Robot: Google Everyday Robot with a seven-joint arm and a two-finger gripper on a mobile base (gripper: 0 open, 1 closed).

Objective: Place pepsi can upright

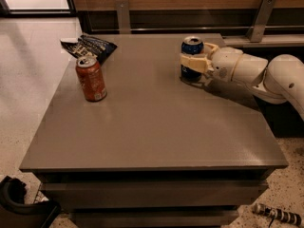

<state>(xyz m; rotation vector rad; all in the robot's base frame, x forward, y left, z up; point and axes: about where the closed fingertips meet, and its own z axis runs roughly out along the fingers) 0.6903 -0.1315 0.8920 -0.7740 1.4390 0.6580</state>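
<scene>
The pepsi can (192, 47) is dark blue with a silver top. It is upright at the back right of the grey table (152, 127). My gripper (192, 57) reaches in from the right on a white arm (266, 72). Its cream fingers (194, 62) are opening around the can's middle, one in front and one behind. The can's base rests on or just above the tabletop; I cannot tell which.
An orange-red can (91, 79) stands upright at the left of the table. A dark crumpled snack bag (89, 45) lies behind it at the back left corner. A wooden wall with metal brackets (122, 13) runs behind the table. A black object (19, 203) sits on the floor at the lower left.
</scene>
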